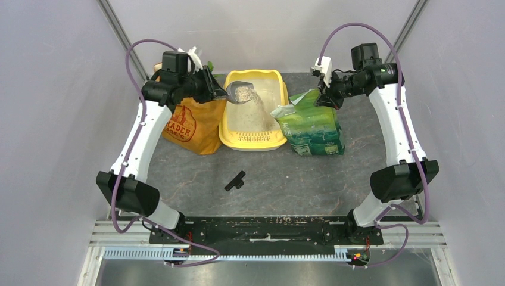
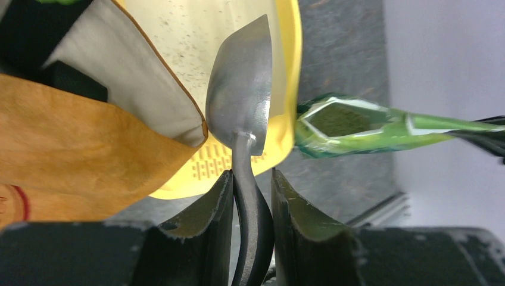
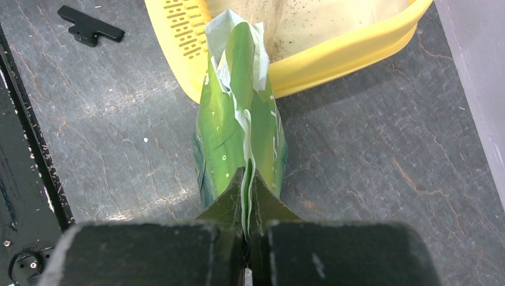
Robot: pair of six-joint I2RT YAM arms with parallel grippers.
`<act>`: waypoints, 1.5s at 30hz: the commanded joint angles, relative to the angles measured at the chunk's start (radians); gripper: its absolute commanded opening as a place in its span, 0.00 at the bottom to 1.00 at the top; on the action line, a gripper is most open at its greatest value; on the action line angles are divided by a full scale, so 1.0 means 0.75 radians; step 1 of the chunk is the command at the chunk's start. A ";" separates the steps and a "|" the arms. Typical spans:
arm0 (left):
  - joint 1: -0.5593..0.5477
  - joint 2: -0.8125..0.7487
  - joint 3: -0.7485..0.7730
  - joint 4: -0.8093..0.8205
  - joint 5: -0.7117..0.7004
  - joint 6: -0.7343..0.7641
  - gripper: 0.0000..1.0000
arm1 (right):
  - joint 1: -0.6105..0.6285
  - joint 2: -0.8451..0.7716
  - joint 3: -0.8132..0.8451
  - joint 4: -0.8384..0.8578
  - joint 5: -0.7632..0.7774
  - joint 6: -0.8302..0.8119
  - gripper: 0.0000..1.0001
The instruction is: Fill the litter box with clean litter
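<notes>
The yellow litter box (image 1: 280, 138) stands at the back middle of the table. My left gripper (image 1: 217, 92) is shut on the dark handle of a scoop (image 1: 240, 91), whose bowl hangs tilted over the box. Grey-brown clean litter (image 1: 255, 113) spreads from the scoop down into a heap in the pale basin. In the left wrist view the fingers (image 2: 251, 174) clamp the handle, and the scoop's underside (image 2: 241, 89) is over the box rim (image 2: 290, 71). My right gripper (image 3: 249, 173) is shut on the top edge of the green litter bag (image 3: 238, 107), right of the box (image 3: 333, 56).
An orange paper grocery bag (image 1: 193, 125) stands against the box's left side, just under my left arm. A black clip (image 1: 234, 180) lies on the dark table in front of the box. The green bag (image 1: 312, 125) leans beside the box's right wall.
</notes>
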 commanded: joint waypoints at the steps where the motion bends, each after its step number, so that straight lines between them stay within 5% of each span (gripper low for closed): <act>1: -0.146 0.008 0.096 -0.015 -0.307 0.306 0.02 | -0.016 -0.065 0.045 0.053 -0.037 0.003 0.00; 14: -0.474 -0.011 0.041 0.074 -0.716 0.789 0.02 | -0.039 -0.101 -0.002 0.045 -0.056 -0.027 0.00; 21: -0.446 -0.113 0.046 0.082 -0.319 0.729 0.02 | -0.046 -0.148 -0.051 0.026 -0.086 -0.103 0.00; 25: -0.415 -0.111 0.062 0.053 -0.303 0.691 0.02 | -0.045 -0.156 -0.066 0.022 -0.102 -0.118 0.00; 32: -0.288 -0.101 0.077 0.034 0.312 0.800 0.02 | -0.047 -0.181 -0.099 0.018 -0.128 -0.175 0.00; 45: -0.290 -0.118 -0.003 0.005 0.579 1.090 0.02 | -0.176 -0.270 -0.116 -0.302 -0.164 -0.461 0.00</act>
